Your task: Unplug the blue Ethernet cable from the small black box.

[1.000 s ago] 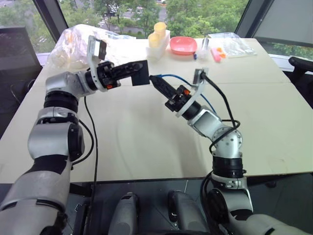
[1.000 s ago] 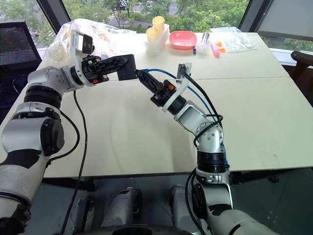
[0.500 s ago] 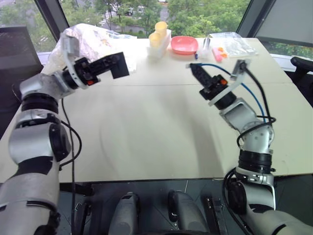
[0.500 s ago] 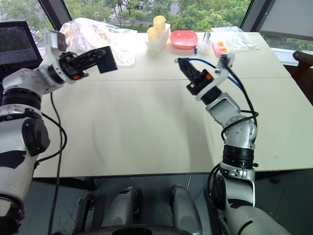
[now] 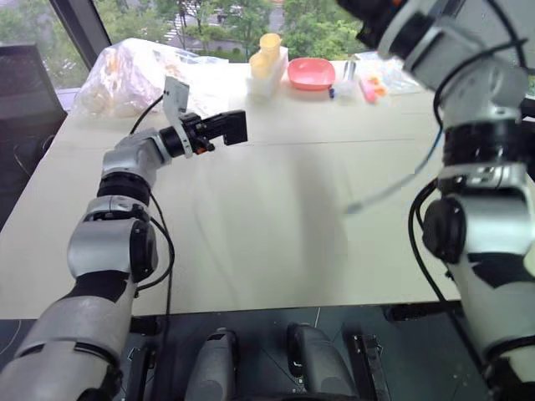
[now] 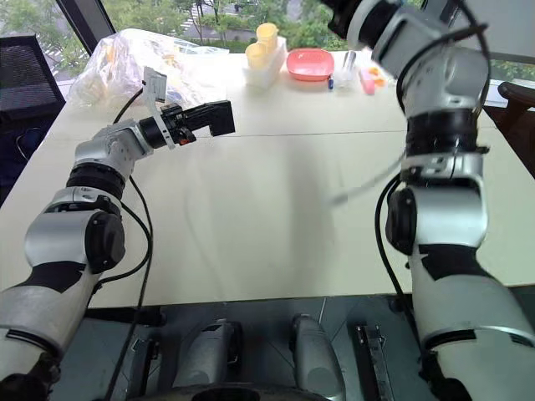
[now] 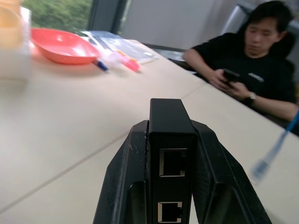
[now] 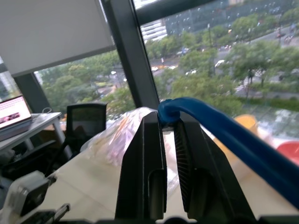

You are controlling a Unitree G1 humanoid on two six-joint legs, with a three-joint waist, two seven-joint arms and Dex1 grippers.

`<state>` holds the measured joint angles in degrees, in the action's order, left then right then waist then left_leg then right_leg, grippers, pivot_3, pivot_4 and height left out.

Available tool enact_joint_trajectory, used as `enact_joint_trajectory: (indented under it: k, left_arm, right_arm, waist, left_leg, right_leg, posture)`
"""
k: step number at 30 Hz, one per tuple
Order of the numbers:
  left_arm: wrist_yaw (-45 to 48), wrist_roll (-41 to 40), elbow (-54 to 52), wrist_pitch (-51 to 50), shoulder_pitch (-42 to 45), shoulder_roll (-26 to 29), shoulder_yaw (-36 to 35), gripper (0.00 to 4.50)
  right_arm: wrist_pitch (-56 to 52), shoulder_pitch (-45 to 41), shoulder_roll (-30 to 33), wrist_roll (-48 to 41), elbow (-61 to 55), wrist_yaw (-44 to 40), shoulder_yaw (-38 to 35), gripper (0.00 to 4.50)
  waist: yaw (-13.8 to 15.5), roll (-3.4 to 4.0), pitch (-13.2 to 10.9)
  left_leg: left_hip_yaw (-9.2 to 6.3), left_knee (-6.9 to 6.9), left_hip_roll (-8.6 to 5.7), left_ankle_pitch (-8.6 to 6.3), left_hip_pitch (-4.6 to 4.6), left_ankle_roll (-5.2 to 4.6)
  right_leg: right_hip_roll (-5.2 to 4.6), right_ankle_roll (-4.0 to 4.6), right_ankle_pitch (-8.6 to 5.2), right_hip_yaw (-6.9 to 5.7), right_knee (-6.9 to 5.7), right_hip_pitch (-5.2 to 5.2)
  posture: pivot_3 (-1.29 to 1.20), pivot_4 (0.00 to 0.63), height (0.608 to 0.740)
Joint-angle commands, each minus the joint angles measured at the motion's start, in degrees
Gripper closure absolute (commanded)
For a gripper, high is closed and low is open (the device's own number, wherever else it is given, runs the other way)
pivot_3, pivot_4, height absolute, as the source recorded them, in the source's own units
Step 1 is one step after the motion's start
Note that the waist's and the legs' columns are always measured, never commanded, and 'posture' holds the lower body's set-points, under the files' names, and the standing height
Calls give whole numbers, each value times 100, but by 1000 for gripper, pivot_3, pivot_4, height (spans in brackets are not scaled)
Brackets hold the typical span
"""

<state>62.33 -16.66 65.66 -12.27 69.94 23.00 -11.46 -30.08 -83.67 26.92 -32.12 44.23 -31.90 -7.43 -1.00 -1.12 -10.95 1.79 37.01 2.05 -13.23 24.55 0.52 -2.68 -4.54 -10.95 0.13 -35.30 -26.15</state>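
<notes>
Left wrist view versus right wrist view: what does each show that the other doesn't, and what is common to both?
Left wrist view: the left claw shut on the small black box, both ports empty, a seated person beyond, and a pink bowl. Right wrist view: the right claw pinching the blue Ethernet cable near its end, windows and trees behind. Both share the pale table and the blue cable, whose loose plug hangs blurred in the left wrist view.

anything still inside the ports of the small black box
No. The small black box, clamped in the left gripper, shows two empty ports. The blue Ethernet cable hangs apart, pinched in the right gripper. The box's other sides are hidden.
</notes>
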Motion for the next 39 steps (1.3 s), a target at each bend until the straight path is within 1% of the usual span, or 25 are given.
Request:
enact_joint_trajectory:
  k: [1,3,6,9,11,13,14,15,16,18,19,20,22,24,26,28,29,32,33,35,37,38,39]
  left_arm:
    - [-223,110,-146,507,-79,-86,-2,3979]
    - [-306,241,-235,711,-186,-154,101,3979]
    - [-505,465,-403,1018,-413,-269,298,3979]
    - [-804,582,-715,1132,-696,-404,395,3979]
    - [-880,582,-1001,1089,-896,-463,443,3979]
    - [-896,593,-1320,972,-1097,-496,518,3979]
    - [-902,595,-1451,909,-1171,-503,548,3979]
    - [-899,606,-1581,850,-1242,-506,592,3979]
    - [-895,624,-1711,793,-1310,-503,647,3979]
    - [-900,631,-1902,710,-1403,-495,719,3979]
    - [-888,599,-2027,656,-1454,-489,733,3979]
    - [-884,558,-2139,610,-1497,-484,739,3979]
    - [-881,489,-2337,502,-1581,-473,741,3979]
    - [-886,402,-2616,362,-1727,-474,721,3979]
    - [-921,350,-2935,217,-1892,-465,716,3979]
    - [-959,265,-3350,1,-2094,-440,716,3979]
    - [-968,237,-3540,-78,-2202,-424,721,3979]
    - [-1023,143,-4253,-380,-2617,-380,769,3979]
    - [-1148,50,-4497,-563,-2748,-423,714,3979]
    - [-1403,-43,-4788,-769,-2921,-500,632,3979]
    - [-1533,-33,-4910,-698,-3038,-532,646,2937]
    - [-1577,-49,-4932,-666,-3070,-562,648,2678]
    - [-1642,-24,-4932,-573,-3091,-590,657,2307]
  right_arm:
    - [647,-221,-124,518,739,-203,45,4417]
    - [764,-133,-184,826,1058,-207,151,4417]
    - [738,205,-237,1494,1488,52,523,4417]
    - [373,834,-242,2267,1685,428,1084,4417]
    - [71,1254,-251,2492,1338,351,1302,3632]
    - [-443,1662,-239,2604,728,292,1430,2883]
    - [-664,1825,-220,2633,440,236,1467,2297]
    - [-966,2011,-172,2632,77,161,1498,1812]
    - [-1379,2283,-56,2564,-492,-123,1622,1243]
    - [-2014,2680,118,2435,-1384,-489,1757,239]
    - [-2451,2988,327,2242,-2145,-755,1836,110]
    - [-2869,3250,513,2007,-2832,-982,1859,110]
    - [-3504,3621,753,1651,-3826,-1241,1833,110]
    - [-4209,4097,1112,1116,-4969,-1511,1630,110]
    - [-4748,4408,1282,697,-5676,-1609,1334,110]
    - [-5250,4597,1255,350,-6102,-1563,920,110]
    - [-5471,4666,1181,210,-6262,-1514,693,110]
    - [-6146,4700,622,-275,-6583,-1375,-280,110]
    - [-6220,4643,238,-361,-6636,-1248,-716,110]
    - [-6139,4606,-266,-333,-6733,-908,-1142,110]
    - [-6013,4621,-494,-208,-6743,-583,-1164,0]
    - [-5861,4620,-607,-140,-6700,-409,-1169,0]
    - [-5737,4606,-718,-72,-6603,-240,-1192,0]
  waist:
    - [1,0,0]
    - [-1,0,0]
    - [9,0,0]
    - [33,-1,1]
    - [36,-2,1]
    - [17,0,0]
    - [10,2,0]
    - [-19,6,-1]
    - [-20,6,0]
    - [-8,5,0]
    - [-2,5,0]
    - [14,5,0]
    - [20,5,0]
    - [26,5,0]
    - [23,5,0]
    - [8,4,1]
    - [9,4,1]
    - [6,3,2]
    - [14,3,2]
    - [18,-1,4]
    - [25,-1,5]
    - [32,0,5]
    - [32,-1,5]
  left_leg:
    - [2,2,-1,0,6,0]
    - [11,8,-3,0,10,0]
    - [18,13,-6,0,12,1]
    - [17,15,-7,1,13,1]
    - [16,17,-8,1,16,1]
    - [16,18,-10,1,26,2]
    - [17,19,-10,1,36,2]
    - [17,22,-10,2,46,3]
    - [26,26,-10,3,48,4]
    - [18,37,-8,3,47,4]
    - [17,39,-8,2,45,3]
    - [15,40,-8,2,40,3]
    - [12,41,-8,2,32,3]
    - [12,50,-8,2,31,3]
    - [8,60,-8,2,30,3]
    - [8,70,-6,1,28,3]
    - [8,78,-4,1,28,3]
    - [8,97,0,1,23,3]
    - [9,98,0,1,16,3]
    - [8,102,0,1,-2,3]
    - [6,101,1,1,-18,4]
    - [6,101,0,1,-17,4]
    - [7,102,-1,1,-17,4]
  right_leg:
    - [-2,0,0,0,1,0]
    - [-9,-2,1,3,2,-2]
    - [-14,-5,3,10,3,-5]
    - [-15,-5,3,10,3,-3]
    - [-16,-5,3,10,2,-3]
    - [-18,-6,4,11,-5,-15]
    - [-17,-10,7,13,-14,-27]
    - [-17,-11,7,15,-19,-38]
    - [-16,-14,9,26,-31,-49]
    - [-11,-14,9,24,-40,-48]
    - [-9,-13,9,24,-40,-47]
    - [-7,-13,8,24,-37,-44]
    - [-7,-12,8,23,-37,-35]
    - [-7,-12,8,24,-41,-34]
    - [-8,-12,8,24,-43,-27]
    - [-7,-12,8,24,-42,-22]
    - [-6,-12,8,24,-42,-19]
    - [-2,-6,10,26,-46,-8]
    - [-2,-5,11,29,-52,-2]
    - [0,-4,11,30,-54,14]
    - [0,-3,9,28,-53,34]
    - [-1,3,6,28,-51,35]
    - [-4,14,0,28,-51,35]
  posture:
    - [0,150,740]
    - [0,150,740]
    - [0,150,740]
    - [0,150,740]
    - [0,150,740]
    - [0,150,740]
    - [0,150,740]
    - [0,150,740]
    - [0,150,740]
    - [0,150,740]
    - [0,150,740]
    - [0,150,740]
    - [0,150,740]
    - [0,150,740]
    - [0,150,740]
    - [0,150,740]
    - [0,150,740]
    - [0,150,740]
    - [0,150,740]
    - [0,150,740]
    - [0,150,740]
    - [0,150,740]
    - [0,150,740]
